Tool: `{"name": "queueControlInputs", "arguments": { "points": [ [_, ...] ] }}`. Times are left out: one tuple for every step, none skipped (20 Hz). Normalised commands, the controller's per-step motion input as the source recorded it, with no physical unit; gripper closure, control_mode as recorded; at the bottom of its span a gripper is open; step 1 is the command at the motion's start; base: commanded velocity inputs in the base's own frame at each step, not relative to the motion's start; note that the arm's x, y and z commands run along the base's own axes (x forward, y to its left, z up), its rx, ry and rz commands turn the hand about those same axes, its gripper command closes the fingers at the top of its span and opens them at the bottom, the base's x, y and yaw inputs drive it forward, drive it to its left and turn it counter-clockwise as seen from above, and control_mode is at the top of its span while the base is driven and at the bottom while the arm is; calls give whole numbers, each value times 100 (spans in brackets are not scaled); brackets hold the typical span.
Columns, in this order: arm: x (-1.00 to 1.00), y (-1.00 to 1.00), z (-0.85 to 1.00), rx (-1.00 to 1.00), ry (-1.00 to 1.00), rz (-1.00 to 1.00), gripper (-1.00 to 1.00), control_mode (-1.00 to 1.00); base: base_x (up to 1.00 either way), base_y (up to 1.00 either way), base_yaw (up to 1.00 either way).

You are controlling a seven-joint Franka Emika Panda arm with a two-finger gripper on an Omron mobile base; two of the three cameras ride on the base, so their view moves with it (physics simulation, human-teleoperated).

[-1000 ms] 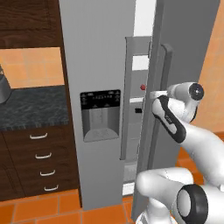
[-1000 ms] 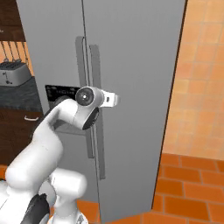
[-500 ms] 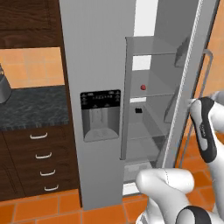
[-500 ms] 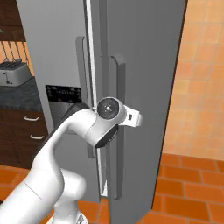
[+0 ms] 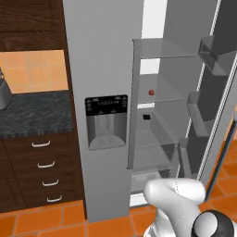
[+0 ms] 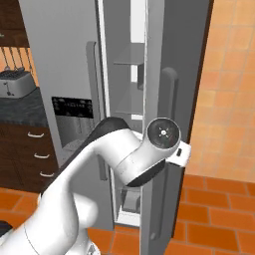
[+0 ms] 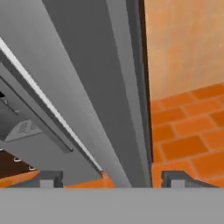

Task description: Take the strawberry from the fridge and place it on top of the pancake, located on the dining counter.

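We see the fridge (image 5: 102, 69) with its right door (image 6: 172, 74) swung open, baring the clear glass shelves (image 5: 159, 95). The strawberry (image 5: 151, 92) sits on a middle shelf, with a small dark item (image 5: 146, 117) on the shelf below it. In the hand view our gripper (image 7: 109, 178) has its jaws spread wide, the fingertips (image 7: 49, 178) either side of the door's edge, grasping nothing.

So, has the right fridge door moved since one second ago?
Yes. The right fridge door swung outward, away from the dispenser panel, uncovering more of its inner bins.
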Motion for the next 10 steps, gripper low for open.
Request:
{"name": "queueControlInputs", "arguments": {
  "points": [
    [-100, 36, 0, -13, -7, 3, -100, -100, 0, 0, 0],
    [-100, 65, 0, -27, -4, 4, -100, -100, 0, 0, 0],
    [-86, 84, 0, -35, 0, 6, -100, -100, 0, 0, 0],
    [-63, 100, 0, -44, 0, 5, -100, -100, 0, 0, 0],
    [-34, 100, 0, -49, 0, 1, -100, -100, 0, 0, 0],
    [-15, 100, 0, -52, 0, 0, -100, -100, 0, 0, 0],
    [0, 100, 0, -55, 3, 0, -100, -100, 0, 0, 0],
    [0, 100, 0, -58, 5, 0, -100, -100, 0, 0, 0],
    [43, 100, -23, -60, 12, 0, -100, -100, 0, 0, 0],
    [69, 100, -44, -54, 15, 0, -100, -100, 0, 0, 0]
  ]
}}
